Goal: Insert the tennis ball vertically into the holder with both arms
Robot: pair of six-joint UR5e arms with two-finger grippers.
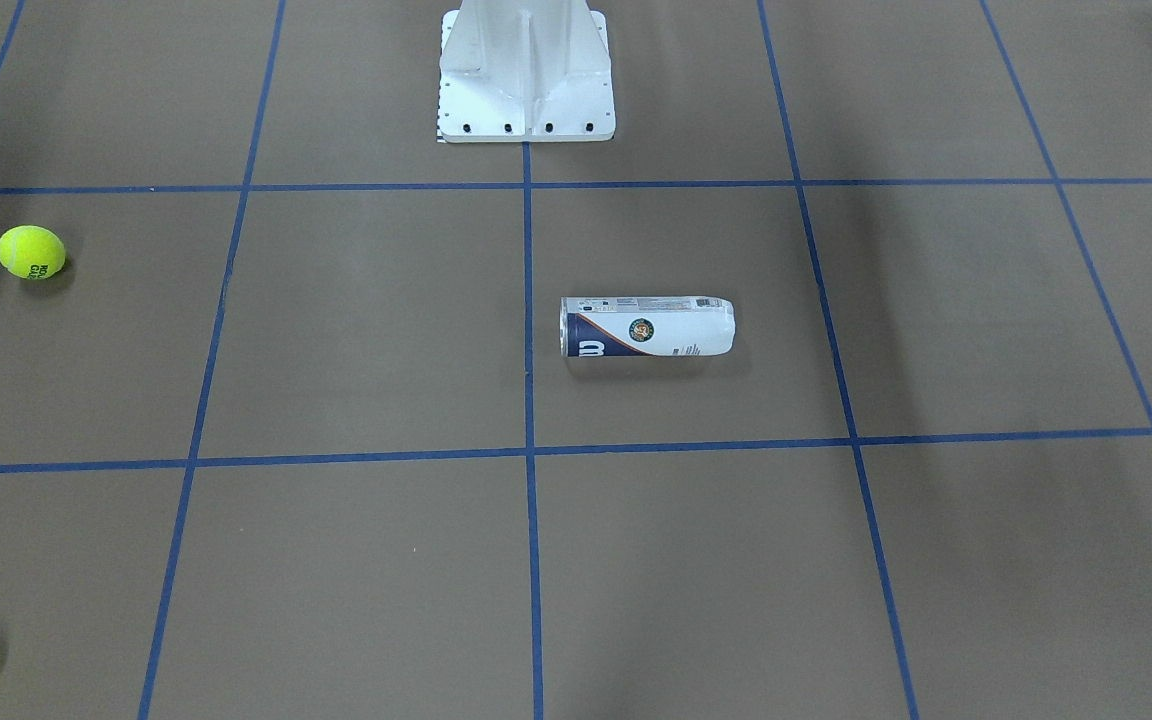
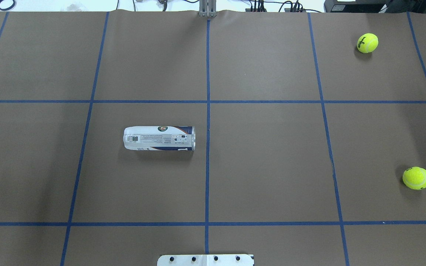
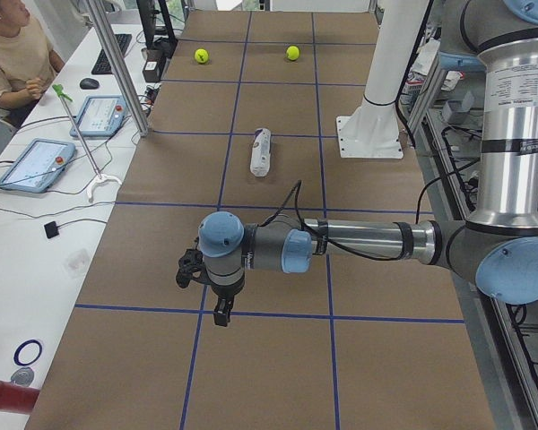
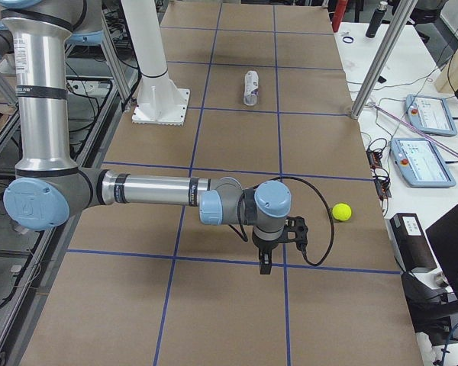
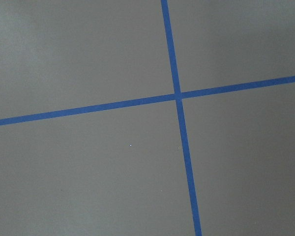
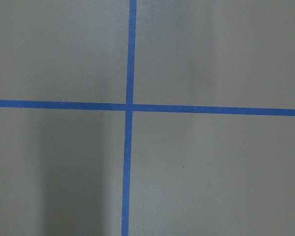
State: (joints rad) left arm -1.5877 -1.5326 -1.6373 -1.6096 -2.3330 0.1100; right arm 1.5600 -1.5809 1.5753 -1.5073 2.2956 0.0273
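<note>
The holder (image 1: pixel 648 326) (image 2: pixel 159 138) lies on its side near the table's middle, left of the centre tape line in the overhead view, open end toward that line. Two yellow tennis balls (image 2: pixel 367 43) (image 2: pixel 416 178) rest far off on the robot's right side. The left gripper (image 3: pixel 222 313) hangs over the table's left end, pointing down, far from the holder (image 3: pixel 261 151); it is open. The right gripper (image 4: pixel 264 265) hangs over the right end, near one tennis ball (image 4: pixel 341 211); I cannot tell if it is open. Both wrist views show only brown paper and blue tape.
The white pedestal (image 1: pixel 526 75) stands at the robot's edge of the table. Blue tape divides the brown surface into squares. A person (image 3: pixel 9 54) sits at a side bench with tablets (image 3: pixel 36 164). A red cylinder (image 3: pixel 9 394) lies off the table's left end.
</note>
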